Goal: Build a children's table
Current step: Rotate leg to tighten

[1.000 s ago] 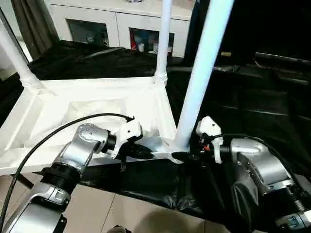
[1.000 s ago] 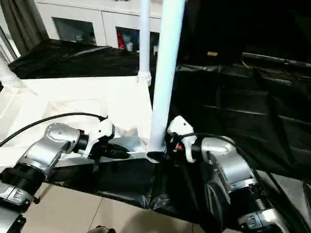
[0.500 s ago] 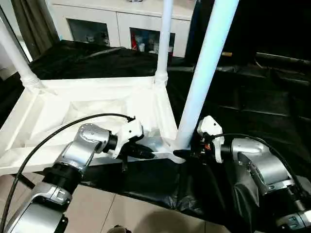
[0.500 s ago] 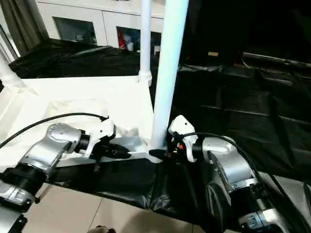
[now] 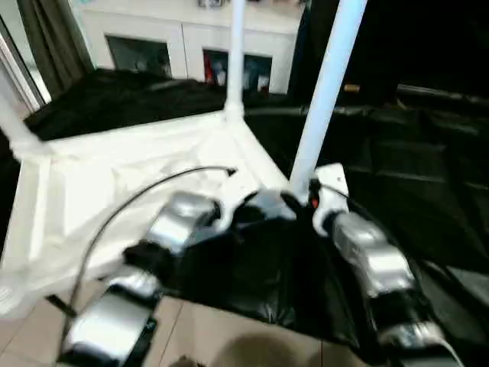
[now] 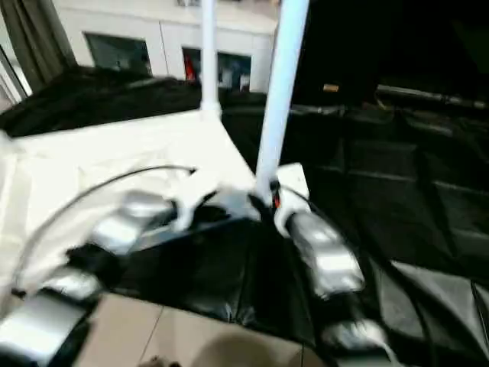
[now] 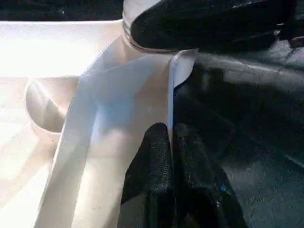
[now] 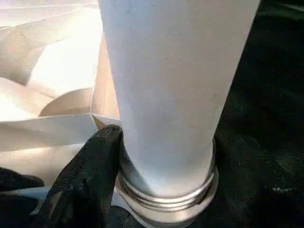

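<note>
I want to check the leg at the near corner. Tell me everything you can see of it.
The near leg is a smooth white tube, plastic by its look, standing upright in the upturned tabletop's corner socket. Ribbed threads ring its base. A black finger of the right gripper presses against that base; the left gripper pinches the tabletop's rim beside it.

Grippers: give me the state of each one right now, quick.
Left gripper: shut, fingers pinched on the table top's thin rim.
Right gripper: closed around the base of the near leg, a finger against it.
</note>
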